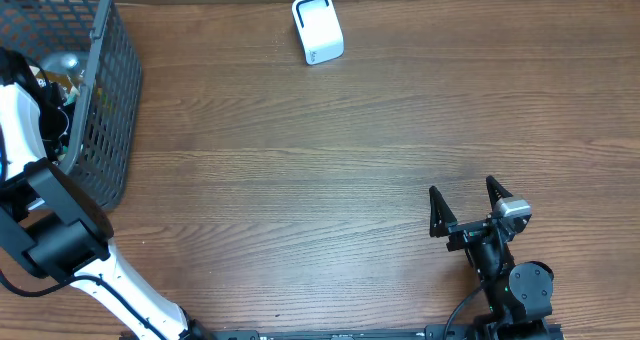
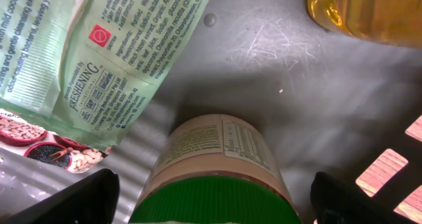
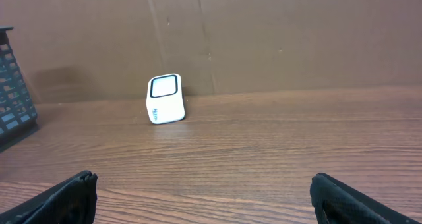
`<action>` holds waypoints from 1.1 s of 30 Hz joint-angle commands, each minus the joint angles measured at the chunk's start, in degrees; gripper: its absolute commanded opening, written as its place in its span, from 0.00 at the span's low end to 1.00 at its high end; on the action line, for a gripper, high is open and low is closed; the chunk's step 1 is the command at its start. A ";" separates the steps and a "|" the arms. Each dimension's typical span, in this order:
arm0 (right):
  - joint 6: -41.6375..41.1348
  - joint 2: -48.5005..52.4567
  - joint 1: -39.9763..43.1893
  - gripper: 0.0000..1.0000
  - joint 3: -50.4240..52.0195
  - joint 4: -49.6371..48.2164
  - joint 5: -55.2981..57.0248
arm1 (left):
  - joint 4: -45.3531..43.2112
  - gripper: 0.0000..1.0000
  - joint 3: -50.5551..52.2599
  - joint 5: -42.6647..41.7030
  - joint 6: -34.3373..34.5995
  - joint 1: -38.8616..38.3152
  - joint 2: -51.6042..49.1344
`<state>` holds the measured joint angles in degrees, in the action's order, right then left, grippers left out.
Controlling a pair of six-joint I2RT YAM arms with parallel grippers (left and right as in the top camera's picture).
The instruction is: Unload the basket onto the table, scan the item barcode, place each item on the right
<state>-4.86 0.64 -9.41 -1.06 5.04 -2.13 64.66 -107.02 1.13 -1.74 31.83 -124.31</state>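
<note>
Shows the left arm (image 1: 60,235) reaching into the black mesh basket (image 1: 110,90) at the left edge of the wooden worktop (image 1: 300,200). Puts the left jaws spread wide over the grey bottom of the basket, dark fingers (image 2: 66,201) standing one on each side of a jar (image 2: 217,151) with a green ribbed lid and a pale printed label, lid end nearest the wrist camera. Leaves what looks like a thin gap between jar and fingers on both sides, with nothing gripped. Places a green pouch (image 2: 99,53) with small dark print just beyond the jar to the left, overlapping a packet (image 2: 39,145) printed with pictures of beans. Places a bottle (image 2: 369,13) of yellow liquid in the far right corner, apart from the jar. Sets the white scanner (image 1: 317,28) upright near the back edge of the worktop, well apart from the basket, dark-rimmed face turned toward the right wrist camera. Holds the right jaws wide open and empty over bare wood at the front right, at the tip of the right arm (image 1: 505,270), pointing toward the back of the worktop
</note>
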 commanded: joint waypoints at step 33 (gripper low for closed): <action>0.22 -0.42 0.15 1.00 0.61 -0.37 -0.09 | 27.91 0.32 -55.25 -5.44 4.11 -3.82 3.28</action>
<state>-4.86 0.62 -9.41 -1.06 5.06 -2.15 91.20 -156.62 -1.72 0.10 30.37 -123.85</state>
